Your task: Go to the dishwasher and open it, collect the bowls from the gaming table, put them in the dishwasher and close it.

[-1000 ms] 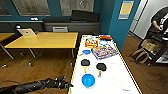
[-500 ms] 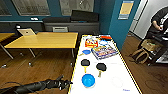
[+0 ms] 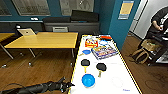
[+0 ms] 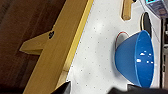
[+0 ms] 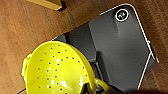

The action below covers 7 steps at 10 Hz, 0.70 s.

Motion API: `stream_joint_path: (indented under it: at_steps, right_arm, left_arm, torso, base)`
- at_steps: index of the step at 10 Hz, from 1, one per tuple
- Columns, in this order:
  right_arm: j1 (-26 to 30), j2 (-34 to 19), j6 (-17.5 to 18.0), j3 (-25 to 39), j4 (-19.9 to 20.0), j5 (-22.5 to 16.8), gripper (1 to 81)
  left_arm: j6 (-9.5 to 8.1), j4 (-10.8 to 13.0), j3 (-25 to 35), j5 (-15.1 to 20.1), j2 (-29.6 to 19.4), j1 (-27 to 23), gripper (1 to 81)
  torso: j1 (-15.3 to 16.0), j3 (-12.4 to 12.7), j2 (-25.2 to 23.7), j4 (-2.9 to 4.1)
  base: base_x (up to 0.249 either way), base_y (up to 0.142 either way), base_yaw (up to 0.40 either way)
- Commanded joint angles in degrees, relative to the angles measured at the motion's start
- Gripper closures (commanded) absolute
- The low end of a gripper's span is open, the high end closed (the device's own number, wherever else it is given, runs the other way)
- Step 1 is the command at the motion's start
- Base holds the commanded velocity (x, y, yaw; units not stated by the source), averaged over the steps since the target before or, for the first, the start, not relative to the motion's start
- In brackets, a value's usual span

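1. The left arm [image 3: 37, 87] reaches in low from the picture's left in the head view, stretched nearly level. Its dark gripper [image 3: 67, 85] sits just at the yellowish edge of the gaming table [image 3: 125, 75], a little short of the blue bowl [image 3: 88, 80]. Whether its fingers are spread or closed cannot be told.
2. In the left wrist view the blue bowl [image 4: 136, 58] looms close, standing on the white top with its mouth turned sideways in the picture; nothing touches it.
3. In the right wrist view a yellow-green bowl [image 5: 57, 70] pierced with small holes lies right up against the camera. It hangs over the wooden floor [image 5: 22, 30] and a dark grey part of the robot's base [image 5: 120, 50]. The right gripper seems to have it by the rim, though the fingers themselves are too dim to make out.
4. Beyond the blue bowl, on the gaming table, lie two black round paddles [image 3: 85, 63] with wooden handles, side by side.
5. Farther along the top lie colourful boxes [image 3: 104, 52] and a small blue item [image 3: 86, 52].
6. A yellow wood-topped table [image 3: 45, 40] stands to the left of the gaming table, across a strip of floor.
7. A person [image 3: 160, 20] stands at the far right, near bags on the floor.
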Motion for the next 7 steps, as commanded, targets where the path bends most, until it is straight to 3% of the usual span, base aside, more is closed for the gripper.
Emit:
stream_joint_path:
  at_steps: [1,5,7]
  right_arm:
    - [2.14,-1.16,0.01,0.49,-0.91,-2.58,81.1]
    - [2.31,-0.72,0.01,0.24,-0.91,-3.11,81.1]
    - [2.49,-0.54,0.01,0.32,-0.91,-3.19,81.1]
  left_arm:
    - [-0.07,1.16,4.20,-0.59,-0.59,-5.97,1.0]
    - [-0.24,1.95,3.86,-1.29,-0.50,-4.65,1.0]
    - [-1.22,1.87,2.02,-1.39,0.72,-6.14,1.0]
  torso:
    - [0.02,0.00,0.00,0.00]
    - [0.02,0.00,0.00,0.00]
    - [0.00,0.00,0.00,0.00]
  base:
    - [0.000,0.000,0.000]
    - [0.000,0.000,0.000]
    - [0.000,0.000,0.000]
